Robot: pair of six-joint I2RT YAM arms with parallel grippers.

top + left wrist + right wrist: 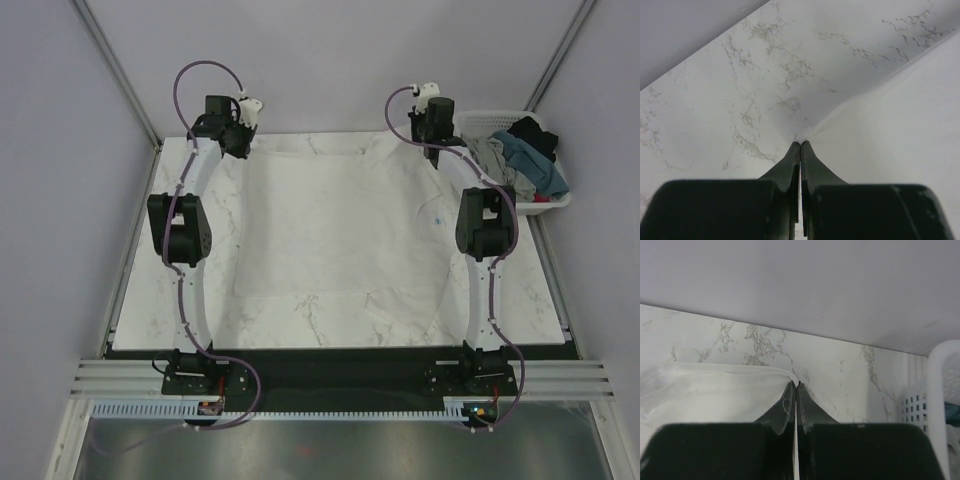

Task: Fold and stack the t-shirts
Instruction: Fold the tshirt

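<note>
white t-shirt [330, 240] soft matt cloth; table [140, 290] glossy marble-look; basket [488, 114] plastic lattice

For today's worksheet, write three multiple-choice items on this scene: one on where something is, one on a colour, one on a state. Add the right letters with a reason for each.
1. Where does the white lattice basket stand?
A. At the far right of the table
B. At the near left corner
C. In the middle

2. What colour is the t-shirt spread flat on the table?
A. Black
B. White
C. Teal

3. How do the fingers of the left gripper and right gripper stand?
A. Both wide open
B. One open, one shut
C. Both shut on the spread t-shirt's far edge

Answers:
1 A: the top view shows it at the far right, holding grey, teal and black clothes.
2 B: it lies plain white on the marble top.
3 C: each wrist view shows the fingers pressed together with white fabric pinched at the tips.
</note>
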